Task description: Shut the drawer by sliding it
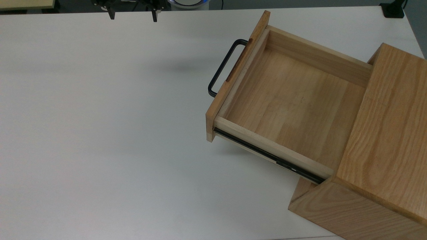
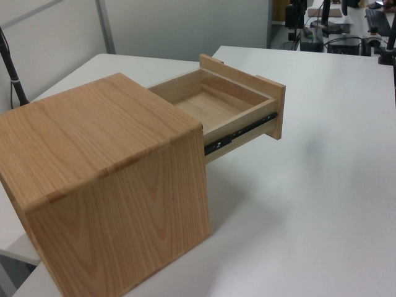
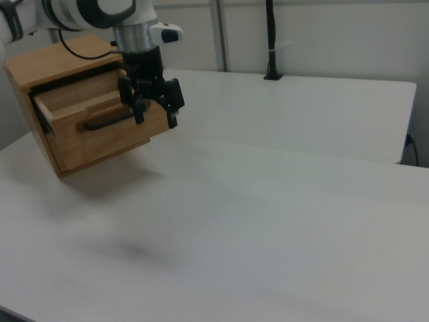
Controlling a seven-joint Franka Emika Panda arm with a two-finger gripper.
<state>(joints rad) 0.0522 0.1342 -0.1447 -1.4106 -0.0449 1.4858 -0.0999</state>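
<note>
While the drawer [image 1: 287, 106] is seen pulled far out of the cabinet [image 1: 383, 140] in the top view, the gripper [image 3: 156, 111] is shown spread and empty in the right view; an off-centre push could slide the cabinet.

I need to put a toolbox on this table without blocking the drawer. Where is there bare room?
The white table is bare across the top view's left and middle, from the handle outward. The crowded corner is the top view's right: open drawer and cabinet. The open gripper hangs at the far edge.
</note>
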